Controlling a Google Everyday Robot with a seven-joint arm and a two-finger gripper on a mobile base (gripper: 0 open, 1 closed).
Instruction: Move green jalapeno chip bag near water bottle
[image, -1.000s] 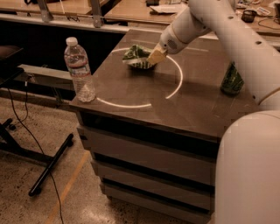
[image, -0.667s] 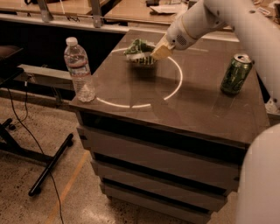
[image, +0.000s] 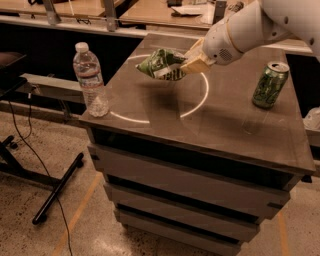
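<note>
The green jalapeno chip bag (image: 159, 64) is a crinkled green and white foil bag, held in the air above the back middle of the dark cabinet top (image: 200, 125). My gripper (image: 192, 62) is shut on the bag's right end, its tan fingers (image: 199, 63) pinching the foil. The white arm reaches in from the upper right. The water bottle (image: 90, 80), clear with a white cap, stands upright at the front left corner of the top, well left of the bag.
A green soda can (image: 270, 84) stands at the right side of the top. A white circle (image: 196, 105) is marked on the surface. Wooden tables (image: 165, 12) run along the back. A black stand leg (image: 55, 190) and cable lie on the floor at left.
The gripper has lifted the chip bag off the cabinet top and carries it in the air. The arm has moved, so the can now shows fully at right.
</note>
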